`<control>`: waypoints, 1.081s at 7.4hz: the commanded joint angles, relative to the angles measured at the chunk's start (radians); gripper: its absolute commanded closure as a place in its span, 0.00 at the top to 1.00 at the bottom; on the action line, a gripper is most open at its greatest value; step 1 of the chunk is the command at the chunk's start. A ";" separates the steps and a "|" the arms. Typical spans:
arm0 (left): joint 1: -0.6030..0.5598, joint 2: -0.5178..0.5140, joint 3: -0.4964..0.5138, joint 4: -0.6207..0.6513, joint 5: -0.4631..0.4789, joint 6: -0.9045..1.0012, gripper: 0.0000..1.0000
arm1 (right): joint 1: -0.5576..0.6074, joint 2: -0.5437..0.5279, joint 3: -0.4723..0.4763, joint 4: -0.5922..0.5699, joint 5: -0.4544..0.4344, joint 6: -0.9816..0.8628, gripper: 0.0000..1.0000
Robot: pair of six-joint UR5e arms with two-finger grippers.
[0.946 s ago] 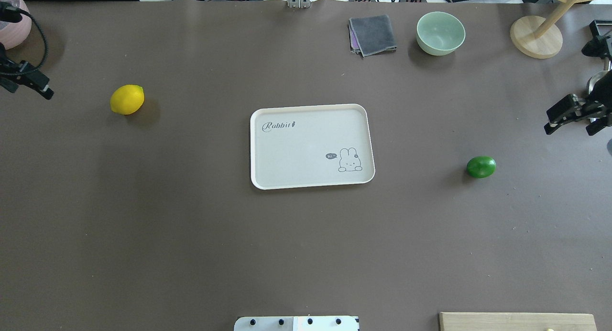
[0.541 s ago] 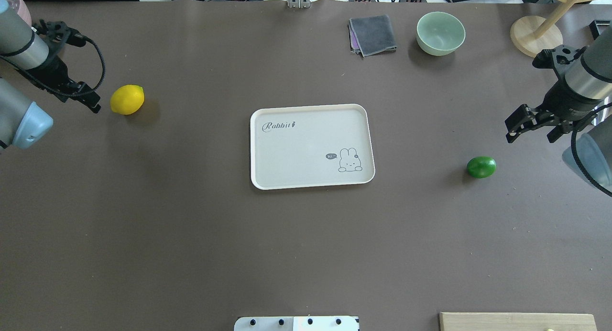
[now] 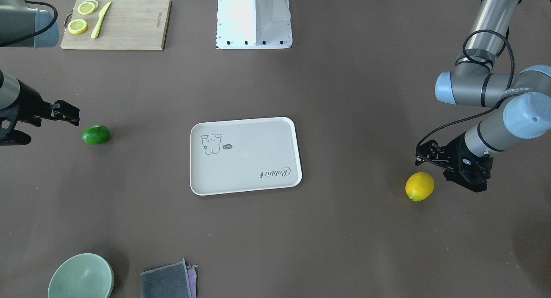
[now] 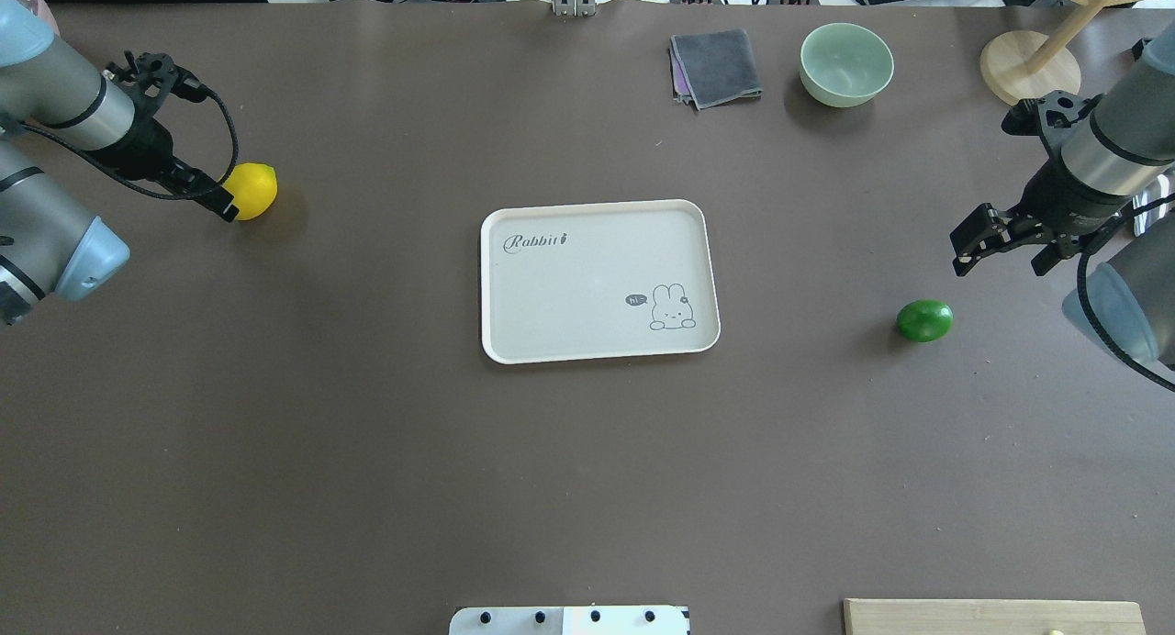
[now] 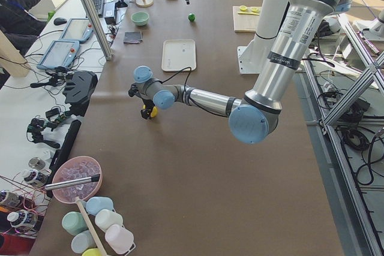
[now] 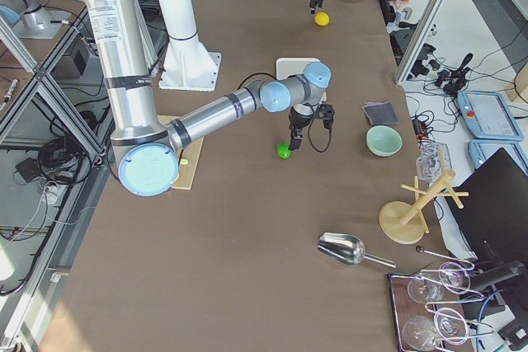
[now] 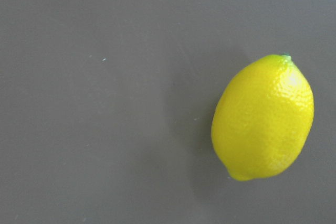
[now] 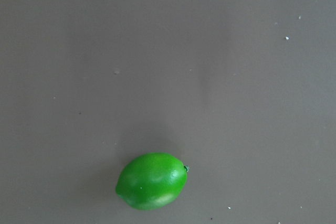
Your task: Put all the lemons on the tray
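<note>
pale green bowl [image 4: 845,63] beside folded grey cloth [image 4: 716,66]; cutting board [image 3: 129,24] with lemon slices [image 3: 78,26] and knife [image 3: 100,20]

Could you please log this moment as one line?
left gripper open by yellow lemon | right gripper open near green lemon | tray holds no lemons

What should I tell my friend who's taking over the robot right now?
Left tool: open, right beside the yellow lemon, holding nothing.
Right tool: open, near the green lemon, holding nothing.
Tray: between the two lemons, nothing on it.
Done: no lemon placed yet.
To do: pick up both lemons and set them on the tray.
</note>
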 commanded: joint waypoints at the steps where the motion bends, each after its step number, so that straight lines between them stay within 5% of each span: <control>1: 0.029 -0.024 0.022 -0.011 0.007 0.028 0.98 | -0.001 0.000 0.000 0.000 0.000 0.000 1.00; 8: 0.047 -0.087 0.104 -0.010 0.168 0.063 0.98 | -0.001 0.000 -0.002 0.000 -0.002 0.000 1.00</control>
